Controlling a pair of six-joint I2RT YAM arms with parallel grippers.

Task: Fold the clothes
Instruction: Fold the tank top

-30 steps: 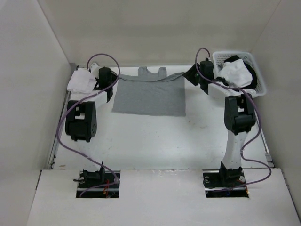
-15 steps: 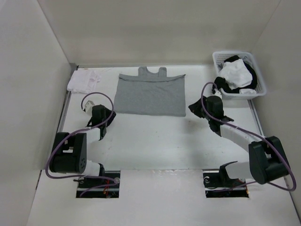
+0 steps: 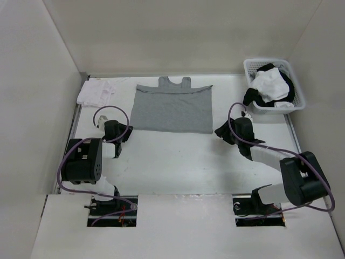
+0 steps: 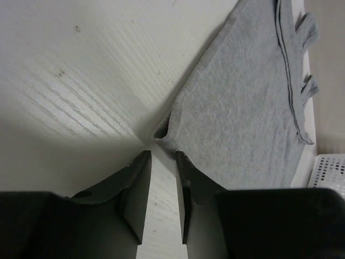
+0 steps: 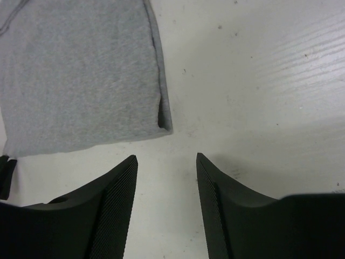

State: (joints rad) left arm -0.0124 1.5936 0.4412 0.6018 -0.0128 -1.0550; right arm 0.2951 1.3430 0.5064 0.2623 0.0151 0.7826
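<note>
One small white folded cloth (image 3: 96,93) lay at the far-left corner of the table (image 3: 172,162). Next came the left gripper (image 4: 163,155), low over the table. Its two fingers stood a narrow gap apart and held nothing, with their tips just short of the near-left corner of the clothes (image 3: 172,110). That single grey garment lay flat at the table's centre-back, straps toward the far wall. Just off its near-right corner, the right gripper (image 5: 166,157) was spread wider, also empty. At far right, one white basket (image 3: 277,109) held a white garment (image 3: 269,83) and black fabric (image 3: 250,97).
</note>
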